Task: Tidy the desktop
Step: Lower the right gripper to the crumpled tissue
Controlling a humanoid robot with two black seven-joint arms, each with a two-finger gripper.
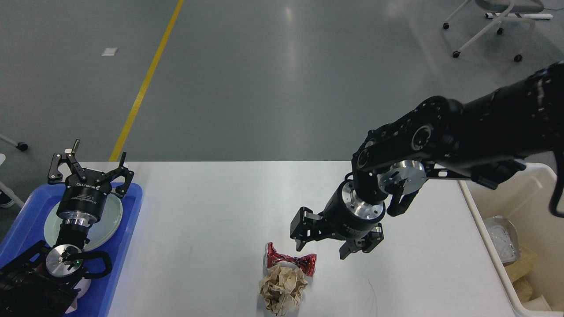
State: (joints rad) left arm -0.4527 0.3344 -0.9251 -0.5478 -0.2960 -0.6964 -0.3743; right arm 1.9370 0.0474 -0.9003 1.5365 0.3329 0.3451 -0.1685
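Two bits of trash sit near the front edge of the desktop [220, 207]: a red crushed wrapper [291, 259] and a crumpled paper ball [282, 288], touching each other. The right gripper [323, 245] is moving down toward the wrapper with its fingers spread wide and nothing in them. I think it should go straight down over the thin middle of the wrapper, squeeze gently, and not drag the paper along. The left gripper [90, 169] waits spread wide and holding nothing over the blue tray [132, 207].
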